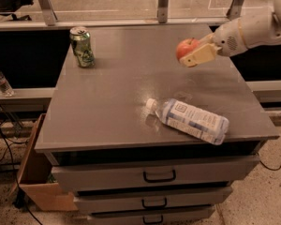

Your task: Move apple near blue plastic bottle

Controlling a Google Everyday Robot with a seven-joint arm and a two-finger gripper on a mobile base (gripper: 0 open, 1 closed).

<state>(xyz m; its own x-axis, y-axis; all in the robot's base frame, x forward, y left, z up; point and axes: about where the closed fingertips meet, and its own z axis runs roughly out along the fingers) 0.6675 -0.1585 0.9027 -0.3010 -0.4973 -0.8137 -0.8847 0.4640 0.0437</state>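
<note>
A round red-orange apple (184, 47) is held in my gripper (193, 53), whose tan fingers (201, 56) are closed around it. The gripper reaches in from the right on a white arm and holds the apple above the right rear part of the grey table top (117, 88). The blue plastic bottle (191, 119), clear bluish with a white cap and printed label, lies on its side near the table's front right edge, cap pointing left. The apple is well behind the bottle and apart from it.
A green soda can (82, 47) stands upright at the table's rear left. The table has drawers (159, 176) below. A cardboard box (37, 182) sits on the floor at left. A small clear bottle (0, 81) stands off the table at far left.
</note>
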